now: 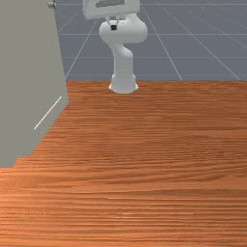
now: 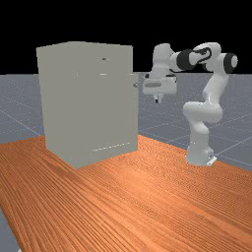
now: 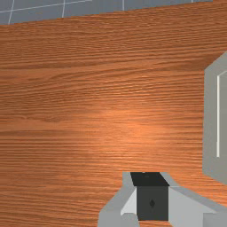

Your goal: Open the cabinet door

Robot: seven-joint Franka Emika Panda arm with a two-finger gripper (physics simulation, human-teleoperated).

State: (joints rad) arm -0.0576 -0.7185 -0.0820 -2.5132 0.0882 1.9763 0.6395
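Two-finger gripper [image 2: 157, 100] hanging downward near grey cabinet [image 2: 88, 103], not touching cabinet's small knob [image 2: 136, 85], finger spacing unclear, can't tell, wood-grain table [image 2: 147, 197] extending below cabinet

- My wrist view catches a soft, warm glare on the counter [image 3: 133, 126], dimming outward.
- In my front view, the wood is palest toward the bottom.
- Soft grey shading rounds my bright white arm [image 2: 203, 112].
- The cabinet [image 2: 93, 108] looks flat and evenly dull.
- Behind, the floor [image 2: 162, 125] is dim blue-grey beneath black.
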